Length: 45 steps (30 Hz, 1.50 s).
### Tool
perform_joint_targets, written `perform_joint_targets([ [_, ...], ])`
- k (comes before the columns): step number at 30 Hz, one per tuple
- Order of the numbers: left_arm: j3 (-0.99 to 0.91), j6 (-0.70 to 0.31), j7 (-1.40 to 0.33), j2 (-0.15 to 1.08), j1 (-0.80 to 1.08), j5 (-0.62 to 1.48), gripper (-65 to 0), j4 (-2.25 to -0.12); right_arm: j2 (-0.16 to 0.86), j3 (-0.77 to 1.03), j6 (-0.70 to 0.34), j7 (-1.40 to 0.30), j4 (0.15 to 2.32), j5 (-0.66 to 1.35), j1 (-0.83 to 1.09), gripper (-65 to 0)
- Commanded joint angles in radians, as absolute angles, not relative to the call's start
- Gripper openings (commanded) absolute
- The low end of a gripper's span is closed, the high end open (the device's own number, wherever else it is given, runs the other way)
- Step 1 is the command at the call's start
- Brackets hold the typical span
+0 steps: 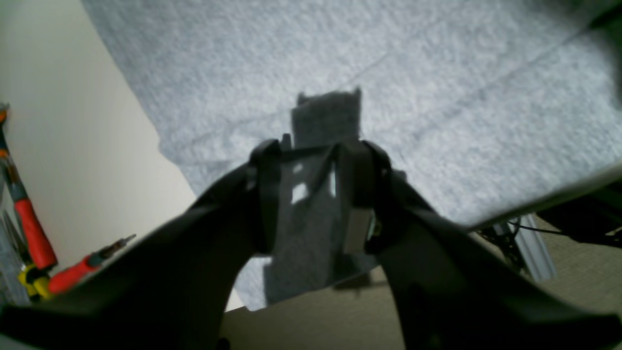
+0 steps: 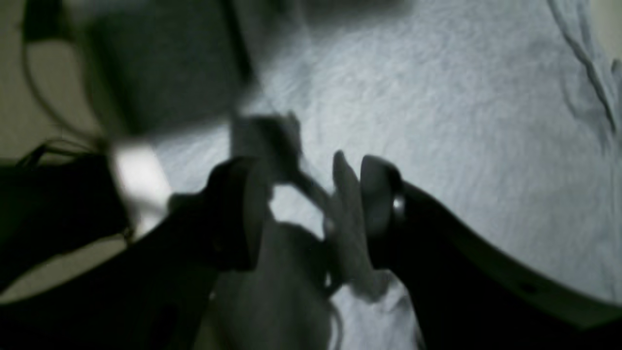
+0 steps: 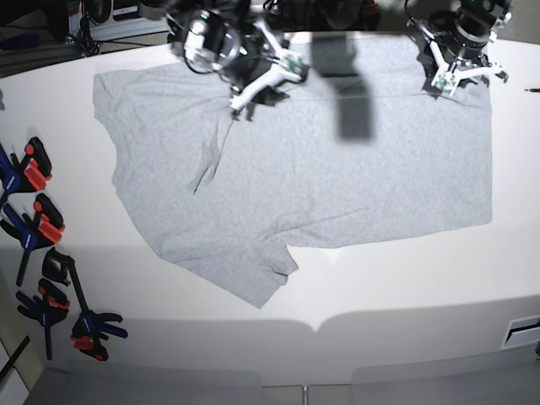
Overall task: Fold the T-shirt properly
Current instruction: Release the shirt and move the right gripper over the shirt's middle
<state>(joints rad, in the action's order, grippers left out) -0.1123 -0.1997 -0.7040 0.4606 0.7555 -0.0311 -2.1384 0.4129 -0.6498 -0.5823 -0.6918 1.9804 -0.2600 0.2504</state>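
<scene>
— Where is the T-shirt (image 3: 337,169) on your table (image 3: 405,287)?

— It lies spread flat across the table's far half, plain grey side up. One sleeve (image 3: 245,270) points toward the table's near edge, and the far hem runs along the table's back edge, under both of your arms. A few creases (image 3: 211,160) run down the cloth near the right arm.

— What is your left gripper (image 1: 313,170) doing?

— Its fingers are pinched together on a flap of the T-shirt's edge; in the wrist view the grey cloth stands up between the pads (image 1: 357,228), near the shirt's corner.

— And your right gripper (image 2: 311,194)?

— That view is blurred. A fold of pale cloth sits against one finger (image 2: 379,194), but the other finger stands apart from it, so you cannot tell whether it grips.

— Anything else on the table?

— A row of red, black and blue clamps (image 3: 42,236) lines the table's side edge, clear of the shirt.
</scene>
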Motion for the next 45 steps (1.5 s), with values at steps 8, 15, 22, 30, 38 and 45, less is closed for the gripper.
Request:
perform_joint_targets([
  [8, -0.117, -0.194, -0.688, 0.468, 0.762, -0.033, -46.9, -2.157, 0.39, -0.76, -0.576, -0.689, 1.917, -0.257, 0.134, -35.5],
  [15, -0.117, -0.194, -0.688, 0.468, 0.762, -0.033, -46.9, -2.157, 0.391, -0.769, -0.576, -0.689, 1.906, -0.243, 0.127, -35.5],
  [22, -0.117, -0.194, -0.689, 0.468, 0.762, -0.033, -46.9, -2.157, 0.39, -0.769, -0.575, -0.687, 1.902, -0.233, 0.12, -35.5],
  [30, -0.117, -0.194, -0.689, 0.468, 0.762, -0.033, -46.9, -2.157, 0.39, -0.769, -0.575, -0.669, 1.901, -0.232, 0.116, -35.5],
  [38, -0.117, -0.174, -0.719, 0.465, 0.765, 0.018, -46.9, -2.157, 0.39, -0.769, -0.576, -0.661, 1.864, -0.233, 0.116, -35.5],
  [45, -0.117, -0.108, -0.684, 0.465, 0.765, 0.133, -46.9, -2.123, 0.384, -0.769, -0.575, -0.644, 1.829, -0.233, 0.094, -35.5],
])
